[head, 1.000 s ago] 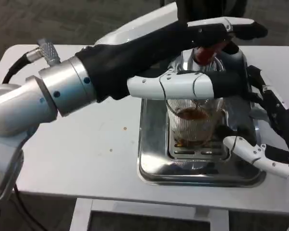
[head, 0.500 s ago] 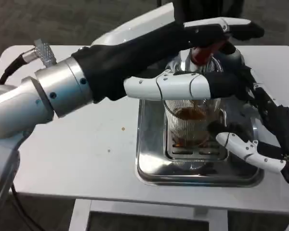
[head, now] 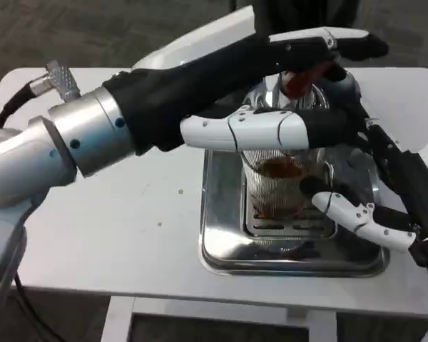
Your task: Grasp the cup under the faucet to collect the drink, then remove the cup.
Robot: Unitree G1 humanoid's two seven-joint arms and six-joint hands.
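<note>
On my screen the left hand's (head: 285,92) upper fingers (head: 321,44) were stretched out over the red handle (head: 299,80) at the top of the shiny chrome drink dispenser (head: 289,96), with one black-tipped finger lying across it, while a long white and black finger (head: 271,130) lay level across the front of the machine just above the cup's rim. I could not tell from this angle whether that hand was actually pressing or gripping the handle or merely resting on it. Below that finger stood the clear ribbed glass cup (head: 279,187), upright under the faucet on the slotted grate of the polished steel drip tray (head: 221,242), with brown drink showing inside it. The right hand (head: 385,203) reached in from the right side, its white finger (head: 357,217) with a dark tip touching or just beside the cup's lower right wall, and its black fingers spread behind the cup near the dispenser body; I could not tell whether it had the cup gripped. Further out, the left silver forearm (head: 64,146) crossed the white table (head: 114,221) from the left edge, a black cable trailing from its cuff.
</note>
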